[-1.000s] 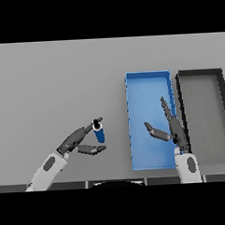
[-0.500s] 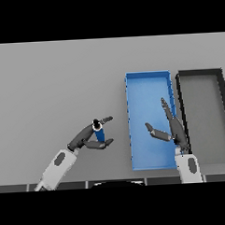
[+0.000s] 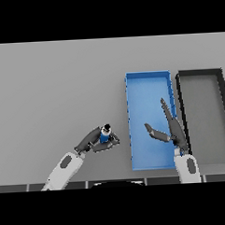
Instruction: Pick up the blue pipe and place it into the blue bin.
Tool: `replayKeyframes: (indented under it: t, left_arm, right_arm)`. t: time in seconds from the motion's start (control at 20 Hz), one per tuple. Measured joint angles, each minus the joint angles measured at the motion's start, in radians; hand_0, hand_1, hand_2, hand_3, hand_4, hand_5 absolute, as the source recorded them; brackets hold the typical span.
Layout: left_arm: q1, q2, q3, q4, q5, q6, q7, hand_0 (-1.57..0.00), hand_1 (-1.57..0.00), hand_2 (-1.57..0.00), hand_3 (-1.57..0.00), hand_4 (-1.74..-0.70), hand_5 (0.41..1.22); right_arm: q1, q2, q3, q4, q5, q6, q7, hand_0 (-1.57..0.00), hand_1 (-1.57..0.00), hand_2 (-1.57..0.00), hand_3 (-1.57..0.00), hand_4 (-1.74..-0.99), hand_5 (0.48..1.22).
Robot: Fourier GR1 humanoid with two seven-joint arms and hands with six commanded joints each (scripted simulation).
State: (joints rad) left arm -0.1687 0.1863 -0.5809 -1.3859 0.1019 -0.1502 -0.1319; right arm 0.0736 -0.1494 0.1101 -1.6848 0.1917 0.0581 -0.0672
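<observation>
markings: you will find no brand, label or writing readable on any item in the head view. your surface is a plain grey table (image 3: 47, 89), flat and even in tone, running the full width of the view; only a strip of dark tiled floor shows beyond its near edge. your left hand (image 3: 93, 141) is curled round the blue pipe (image 3: 105, 135), fingers and thumb closed on it, the pipe standing roughly upright with its dark end uppermost. the pipe sits in that hand just left of the blue bin (image 3: 147, 80), apart from its wall. your right hand (image 3: 170, 132) shows over the blue bin's right part, fingers straight and spread from the thumb, holding nothing. a dark bin (image 3: 199, 73) stands just beside the blue bin on its right, the two long sides parallel.
</observation>
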Motion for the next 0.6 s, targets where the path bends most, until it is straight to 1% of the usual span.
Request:
replayKeyframes:
  t: [0.1,0.15,0.25,0.35,0.4,0.45,0.5,0.6]
  left_arm:
    - [-0.003,0.002,-0.003,-0.013,-0.014,0.016,-0.012,-1.42,-1.45,-1.46,-1.44,-1.52,1.174]
    - [-0.007,0.0,-0.003,-0.003,-0.028,0.018,-0.012,-1.45,-1.47,-1.49,-1.47,-1.51,1.183]
    - [-0.006,-0.012,-0.004,-0.016,-0.041,0.017,-0.031,-1.49,-1.51,-1.52,-1.51,-1.49,1.197]
    - [-0.006,-0.025,0.008,-0.051,-0.036,0.019,-0.076,-1.52,-1.53,-1.54,-1.53,-1.48,1.206]
    - [-0.012,-0.035,0.014,-0.068,-0.027,0.016,-0.089,-1.53,-1.54,-1.54,-1.54,-1.48,1.209]
    - [-0.028,-0.054,0.015,-0.077,-0.028,0.021,-0.083,-1.54,-1.54,-1.55,-1.54,-1.48,1.211]
    - [-0.025,-0.054,0.016,-0.101,-0.026,0.018,-0.084,-1.55,-1.55,-1.55,-1.55,-1.48,1.213]
    - [-0.044,-0.062,0.022,-0.13,-0.029,0.021,-0.036,-1.55,-1.56,-1.56,-1.56,-1.47,1.216]
  right_arm:
    - [-0.018,-0.011,-0.013,0.017,-0.014,0.01,0.022,0.0,0.0,0.0,0.0,-1.174,0.558]
    - [-0.017,-0.007,-0.007,0.011,-0.009,0.007,0.013,0.0,0.0,0.0,0.0,-1.171,0.558]
    - [-0.02,-0.002,-0.005,0.013,-0.004,0.003,0.023,0.0,0.0,0.0,0.0,-1.16,0.554]
    - [-0.012,-0.016,-0.016,0.017,-0.012,0.01,0.012,0.0,0.0,0.0,0.0,-1.154,0.55]
    - [-0.009,-0.009,-0.007,0.013,-0.005,0.007,0.006,0.0,0.0,0.0,0.0,-1.151,0.55]
    - [-0.005,-0.01,-0.006,0.007,-0.004,0.008,0.007,0.0,0.0,0.0,0.0,-1.144,0.551]
    - [-0.008,-0.015,-0.01,0.009,0.003,0.001,0.015,0.0,0.0,0.0,0.0,-1.138,0.552]
    - [-0.01,-0.017,-0.013,0.019,0.003,0.003,0.021,0.0,0.0,0.0,0.0,-1.135,0.559]
